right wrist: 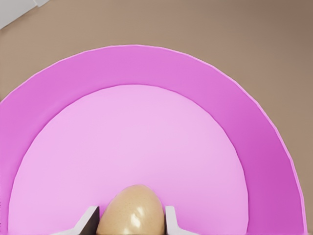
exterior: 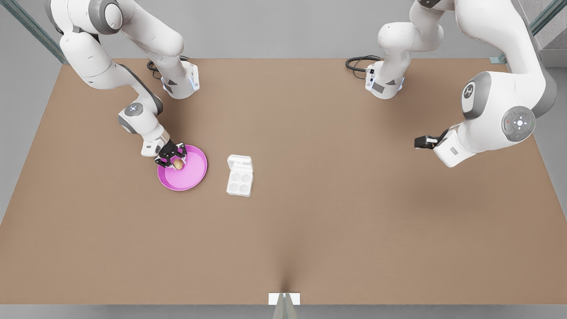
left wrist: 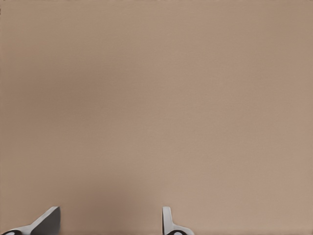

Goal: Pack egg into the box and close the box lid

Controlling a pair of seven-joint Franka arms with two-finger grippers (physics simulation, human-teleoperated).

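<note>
The tan egg (exterior: 178,164) sits between the fingers of my right gripper (exterior: 176,162) over the far-left part of the pink plate (exterior: 188,175). In the right wrist view both fingers (right wrist: 171,221) press the sides of the egg (right wrist: 132,213), so the gripper is shut on it. The white box (exterior: 239,182) lies open just to the front view's right of the plate, its four cups empty. The box lid (exterior: 240,163) is folded flat on the far side. My left gripper (exterior: 421,142) waits high at the front view's right, open (left wrist: 108,223) over bare table.
The pink plate's rim (right wrist: 146,66) curves around the egg. The brown table (exterior: 336,212) spreads wide around plate and box. Both arm bases (exterior: 181,82) stand at the far edge, with black cables beside them.
</note>
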